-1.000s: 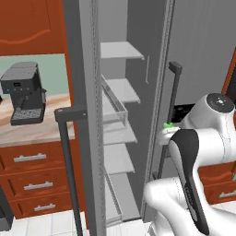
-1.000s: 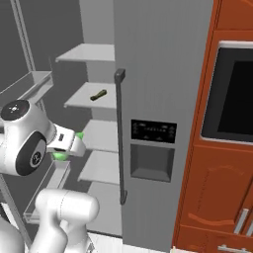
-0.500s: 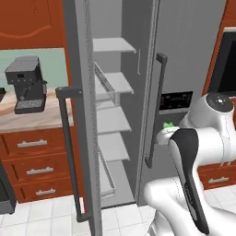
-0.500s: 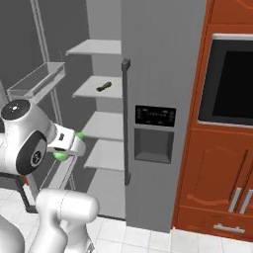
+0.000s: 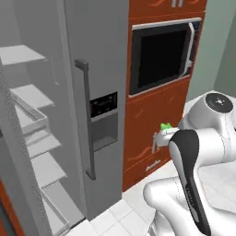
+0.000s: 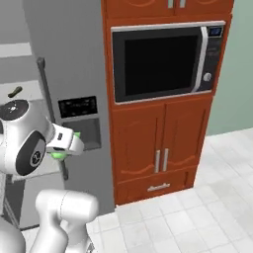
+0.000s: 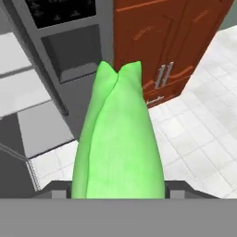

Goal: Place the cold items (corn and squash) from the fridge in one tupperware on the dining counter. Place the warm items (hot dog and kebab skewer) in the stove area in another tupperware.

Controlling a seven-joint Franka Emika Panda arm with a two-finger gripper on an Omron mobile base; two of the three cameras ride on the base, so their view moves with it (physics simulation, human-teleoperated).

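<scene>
My gripper (image 7: 118,190) is shut on the corn (image 7: 118,139), a bright green piece with two pointed tips and folded, husk-like sides. In the left base view the corn (image 5: 166,126) peeks out above the gripper (image 5: 161,137), held close to my white arm. In the right base view the gripper (image 6: 63,150) carries the corn (image 6: 59,155) in front of the fridge's dispenser door. The grey fridge (image 5: 97,69) stands with its left side open and white shelves (image 5: 27,97) showing. A small dark oblong thing (image 6: 15,91) lies on a fridge shelf, too small to identify.
Right of the fridge (image 6: 64,49) is a red-brown cabinet wall with a built-in microwave (image 6: 165,62) and double doors (image 6: 160,143) under it. White tiled floor (image 6: 207,197) spreads to the right. The fridge door handle (image 5: 87,120) stands near my arm.
The whole picture has slid left: the base has moved to the right. The coffee machine counter is gone from view and the microwave cabinet has come in. The grip on the corn is unchanged.
</scene>
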